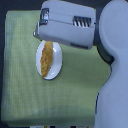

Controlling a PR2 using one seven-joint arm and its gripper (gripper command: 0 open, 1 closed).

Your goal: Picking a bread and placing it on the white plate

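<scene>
Exterior view: the hand [42, 24] sits at the end of the big grey forearm that crosses the top of the frame. Only a blocky metal-and-black piece at the casing's left end shows; the fingers themselves are hidden or too blurred to make out, so I cannot tell whether they are spread or pressed together. That end hangs just above the upper rim of the white plate [58, 64], overlapping it in the picture, though its height over the plate cannot be judged from this angle.

The bread [46, 56] lies lengthwise on the plate, running from near the hand down toward the lower rim, slightly tilted to the exterior view's left. Nothing appears to be gripping it, and it seems to rest on the plate with its ends reaching onto the rim. By that reading the placing looks done or nearly so.

The plate sits on a yellow-green cloth [20, 80] spread over the desk, with the robot's pale body [116, 85] filling the exterior view's right.

The risks from here, as I judge them: if the fingers are close to the top end of the bread, a sideways retreat could drag it off the plate. A low withdrawal could also clip the raised rim and slide the glossy plate across the cloth.
</scene>
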